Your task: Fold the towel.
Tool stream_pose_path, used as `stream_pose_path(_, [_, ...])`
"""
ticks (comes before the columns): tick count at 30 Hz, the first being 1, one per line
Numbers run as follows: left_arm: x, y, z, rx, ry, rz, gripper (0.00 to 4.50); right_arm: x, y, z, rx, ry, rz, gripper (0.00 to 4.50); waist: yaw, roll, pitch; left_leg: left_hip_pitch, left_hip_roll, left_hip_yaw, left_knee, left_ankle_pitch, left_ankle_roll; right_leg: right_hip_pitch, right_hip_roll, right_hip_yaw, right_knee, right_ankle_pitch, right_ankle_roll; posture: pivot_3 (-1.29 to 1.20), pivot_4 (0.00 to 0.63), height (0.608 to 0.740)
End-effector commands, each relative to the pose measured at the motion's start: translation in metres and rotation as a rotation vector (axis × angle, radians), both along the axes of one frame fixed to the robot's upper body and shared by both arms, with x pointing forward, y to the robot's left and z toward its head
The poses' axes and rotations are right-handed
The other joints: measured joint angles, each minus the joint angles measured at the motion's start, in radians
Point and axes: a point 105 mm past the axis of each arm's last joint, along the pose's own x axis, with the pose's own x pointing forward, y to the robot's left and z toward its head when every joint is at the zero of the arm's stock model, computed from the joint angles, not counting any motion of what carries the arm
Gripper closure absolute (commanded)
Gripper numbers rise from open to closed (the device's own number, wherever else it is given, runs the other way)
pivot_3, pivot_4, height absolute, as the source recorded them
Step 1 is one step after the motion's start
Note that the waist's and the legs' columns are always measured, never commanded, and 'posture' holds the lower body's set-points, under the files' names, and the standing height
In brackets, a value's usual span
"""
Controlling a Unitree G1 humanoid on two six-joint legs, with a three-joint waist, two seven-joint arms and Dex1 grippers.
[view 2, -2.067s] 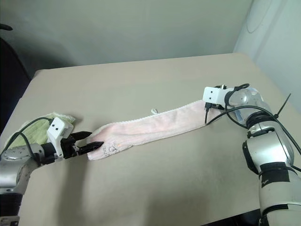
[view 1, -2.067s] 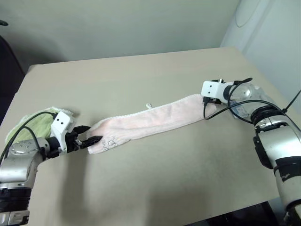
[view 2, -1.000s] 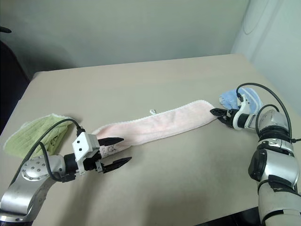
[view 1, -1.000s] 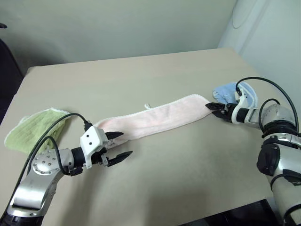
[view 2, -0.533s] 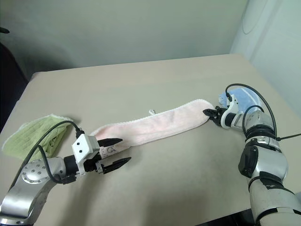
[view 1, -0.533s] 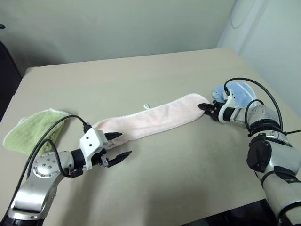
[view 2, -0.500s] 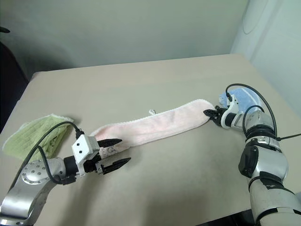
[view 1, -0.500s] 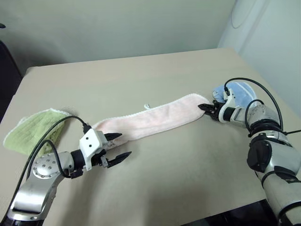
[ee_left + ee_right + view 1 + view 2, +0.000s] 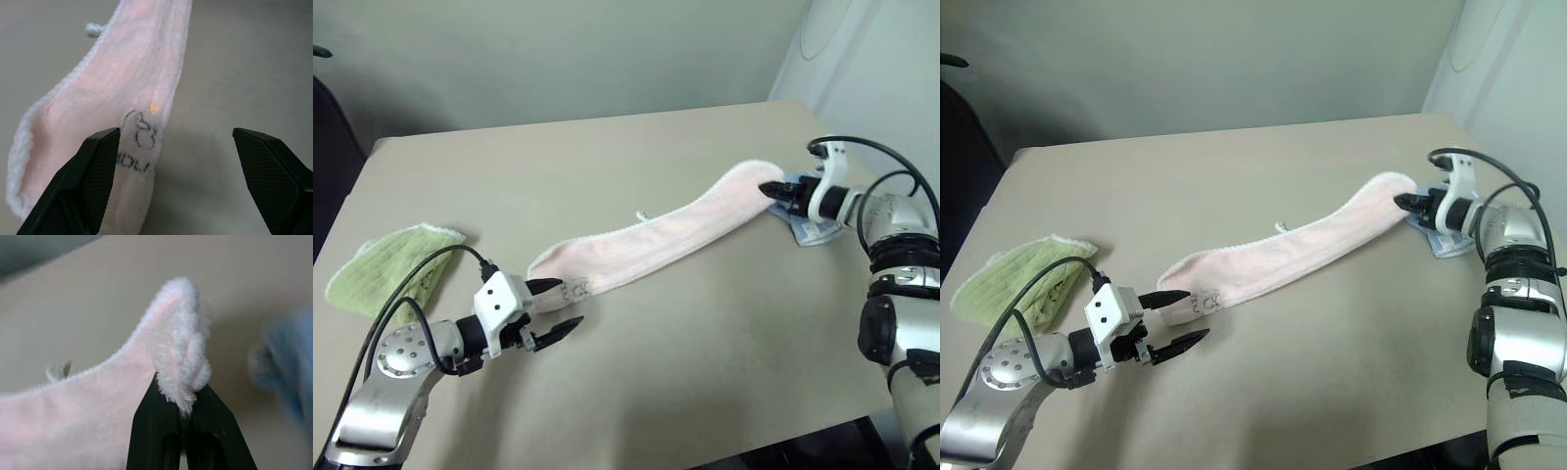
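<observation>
Right gripper (image 9: 1400,202) lifted towel (image 9: 656,240) end, jaws pinching | left gripper (image 9: 560,306) jaws wide

Bare test room, probably a lab: a plain beige table (image 9: 636,392) stood against an unadorned grey-green wall (image 9: 558,49), with white panelling (image 9: 871,59) beyond its far right corner.

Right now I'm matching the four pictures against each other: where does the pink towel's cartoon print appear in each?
Left eye view: on the towel, its near end, at cartoon print, just ahead of the left gripper.
Right eye view: same end, cartoon print.
Left wrist view: centre, between the open fingers, cartoon print.
Right wrist view: print not seen; the right gripper pinches the towel's other end.
Shared landmark: the loop tag on the towel's edge.
</observation>
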Motion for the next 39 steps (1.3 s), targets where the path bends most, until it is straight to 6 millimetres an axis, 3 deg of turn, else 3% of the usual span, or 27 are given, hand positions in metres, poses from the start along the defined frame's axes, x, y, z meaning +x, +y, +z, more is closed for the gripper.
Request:
stream_pose_path(1, [0.004, 0.002, 0.009, 0.007, -0.052, 0.011, 0.51, -0.014, 0.049, 0.016, -0.242, -0.182, 0.277, 4.47, 0.0, 0.0, 0.0, 0.0, 0.0, 0.0, 0.0, 0.001, -0.002, 0.0, 0.0, 0.0, 0.0, 0.0, 0.0, 0.0, 0.15, 0.74])
stream_pose_path(7, [0.006, 0.004, 0.013, -0.005, -0.071, 0.033, 0.51, -0.058, 0.119, -0.033, -0.635, -0.323, 0.714, 4.47, 0.004, 0.0, 0.0, 0.0, 0.0, -0.001, 0.001, 0.003, -0.005, 0.001, 0.0, -0.001, -0.002, 0.0, 0.0, 0.0, 0.15, 0.74])
stream_pose_path(11, [0.004, 0.002, 0.013, -0.02, -0.074, 0.047, 0.51, -0.062, 0.138, -0.059, -0.693, -0.331, 0.762, 4.47, 0.003, 0.0, 0.0, 0.0, 0.0, -0.001, 0.002, 0.003, -0.005, 0.002, -0.001, -0.001, -0.002, 0.001, 0.001, 0.0, 0.15, 0.74])
stream_pose_path(14, [0.002, 0.003, 0.013, -0.03, -0.076, 0.062, 0.51, -0.063, 0.14, -0.069, -0.684, -0.308, 0.779, 4.47, 0.005, -0.001, 0.0, 0.0, 0.0, -0.001, 0.002, 0.003, -0.005, 0.002, -0.001, -0.001, -0.002, 0.001, 0.002, 0.0, 0.15, 0.74])
stream_pose_path(17, [-0.002, 0.005, 0.015, -0.063, -0.078, 0.089, 0.51, -0.068, 0.141, -0.068, -0.57, -0.229, 0.796, 3.7, 0.005, -0.001, 0.0, 0.0, 0.0, -0.001, 0.002, 0.003, -0.005, 0.002, -0.001, -0.001, -0.003, 0.001, 0.002, 0.0, 0.15, 0.74])
stream_pose_path(22, [-0.004, 0.007, 0.024, -0.207, -0.079, 0.152, 0.51, -0.069, 0.137, -0.035, -0.336, -0.206, 0.74, 1.98, 0.007, -0.001, 0.0, 0.0, 0.0, 0.0, 0.002, 0.004, -0.007, 0.002, -0.001, -0.001, -0.003, 0.001, 0.002, 0.0, 0.15, 0.74])
stream_pose_path(26, [-0.007, 0.022, 0.043, -0.54, -0.033, 0.259, 0.51, -0.074, 0.123, -0.007, -0.119, -0.195, 0.703, 1.98, 0.008, -0.001, 0.0, 0.0, 0.0, 0.0, 0.002, 0.004, -0.008, 0.003, -0.001, -0.001, -0.003, 0.001, 0.002, 0.0, 0.15, 0.74])
stream_pose_path(30, [-0.01, 0.042, 0.038, -0.731, 0.049, 0.379, 0.51, -0.056, 0.115, 0.004, 0.044, -0.135, 0.582, 2.92, 0.007, -0.001, 0.0, 0.002, 0.0, 0.0, 0.002, 0.005, -0.009, 0.005, -0.001, -0.001, -0.003, 0.001, 0.002, 0.0, 0.15, 0.74])
stream_pose_path(34, [-0.011, 0.05, 0.023, -0.818, 0.137, 0.472, 0.51, -0.038, 0.118, -0.03, -0.063, -0.121, 0.52, 4.4, 0.006, -0.001, -0.001, 0.004, 0.0, 0.0, 0.002, 0.005, -0.009, 0.005, -0.001, 0.0, -0.003, 0.0, 0.002, 0.0, 0.15, 0.74])
stream_pose_path(39, [-0.008, 0.053, 0.01, -0.975, 0.236, 0.593, 0.51, -0.024, 0.128, -0.094, -0.213, -0.074, 0.477, 4.46, 0.006, -0.001, -0.001, 0.003, 0.0, 0.0, 0.002, 0.005, -0.009, 0.004, -0.001, -0.001, -0.002, 0.0, 0.002, 0.0, 0.15, 0.74])
